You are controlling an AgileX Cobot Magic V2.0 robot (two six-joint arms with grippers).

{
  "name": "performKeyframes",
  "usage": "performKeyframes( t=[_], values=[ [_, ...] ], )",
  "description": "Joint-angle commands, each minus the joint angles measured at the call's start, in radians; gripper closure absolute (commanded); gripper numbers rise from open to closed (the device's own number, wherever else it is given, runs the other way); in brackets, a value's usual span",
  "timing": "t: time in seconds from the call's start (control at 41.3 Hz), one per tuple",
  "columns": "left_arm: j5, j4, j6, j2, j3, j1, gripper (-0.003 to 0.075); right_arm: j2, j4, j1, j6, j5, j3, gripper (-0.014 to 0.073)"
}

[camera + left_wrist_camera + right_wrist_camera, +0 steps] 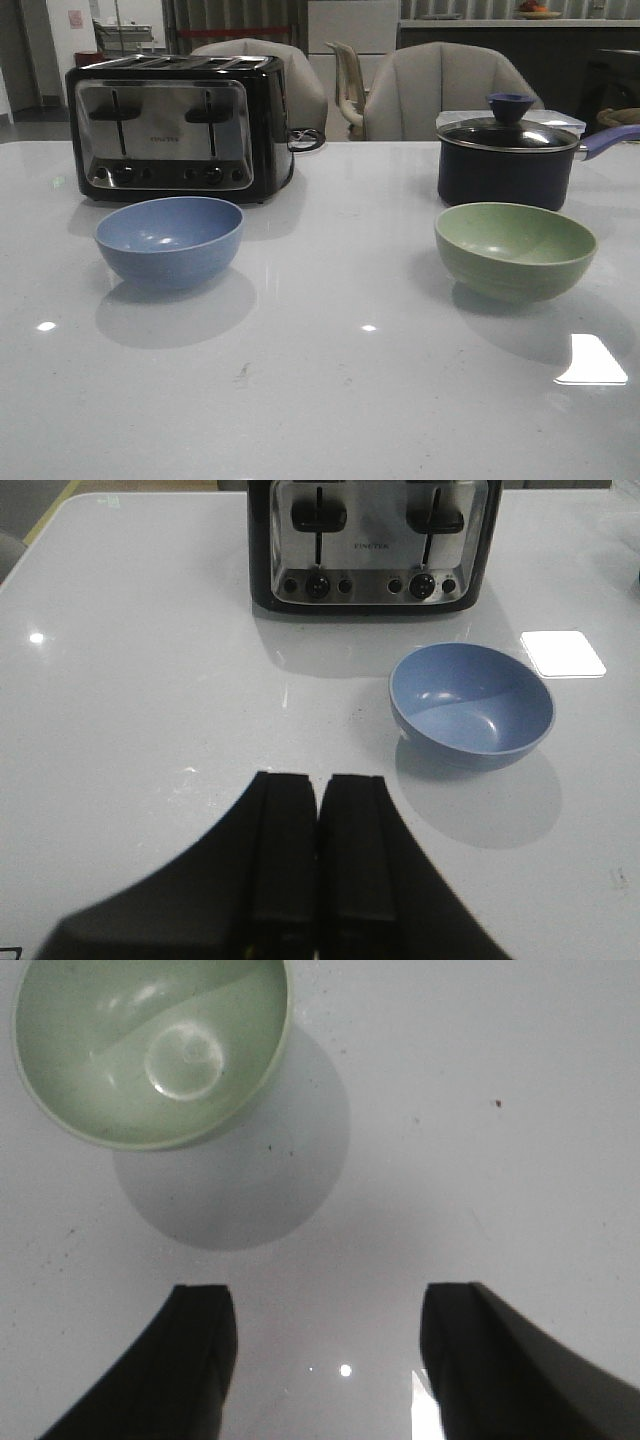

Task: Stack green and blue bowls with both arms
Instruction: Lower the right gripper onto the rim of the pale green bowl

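The blue bowl (170, 240) stands upright and empty on the white table at the left, in front of the toaster. It also shows in the left wrist view (471, 704). The green bowl (515, 250) stands upright and empty at the right, in front of the saucepan, and shows in the right wrist view (150, 1050). My left gripper (320, 780) is shut and empty above bare table, short of the blue bowl. My right gripper (328, 1305) is open and empty above bare table, short of the green bowl. Neither arm shows in the front view.
A black-and-chrome toaster (180, 125) stands at the back left, also in the left wrist view (372, 542). A dark navy lidded saucepan (510, 150) with a handle pointing right stands at the back right. Chairs stand behind the table's (330, 400) far edge.
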Motion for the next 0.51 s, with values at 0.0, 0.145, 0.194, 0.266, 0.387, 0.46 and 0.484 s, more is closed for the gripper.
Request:
performKeyframes(
  t=[0.0, 0.145, 0.194, 0.266, 0.387, 0.46, 0.484],
  values=[
    [-0.083, -0.006, -0.012, 0.012, -0.03, -0.008, 0.0619, 0.079, 0.013, 0.025, -0.023, -0.057, -0.102, 0.0102],
    [-0.083, -0.006, -0.012, 0.012, -0.03, -0.008, 0.0619, 0.226, 0.02, 0.046, -0.023, -0.062, -0.216, 0.0102],
    [-0.083, -0.006, -0.012, 0.012, -0.03, -0.008, 0.0619, 0.268, 0.02, 0.046, -0.023, -0.062, -0.249, 0.0102],
    [-0.083, -0.006, -0.012, 0.012, -0.03, -0.008, 0.0619, 0.342, 0.019, 0.046, -0.023, -0.062, -0.306, 0.0102],
    [-0.083, -0.006, -0.012, 0.012, -0.03, -0.008, 0.0619, 0.448, 0.019, 0.046, -0.023, -0.063, -0.386, 0.0102],
    [-0.083, -0.006, -0.012, 0.012, -0.03, -0.008, 0.0619, 0.504, 0.019, 0.046, -0.023, -0.062, -0.427, 0.0102],
    [-0.083, -0.006, -0.012, 0.012, -0.03, -0.008, 0.0619, 0.524, 0.019, 0.046, -0.023, -0.063, -0.441, 0.0102]
  ],
)
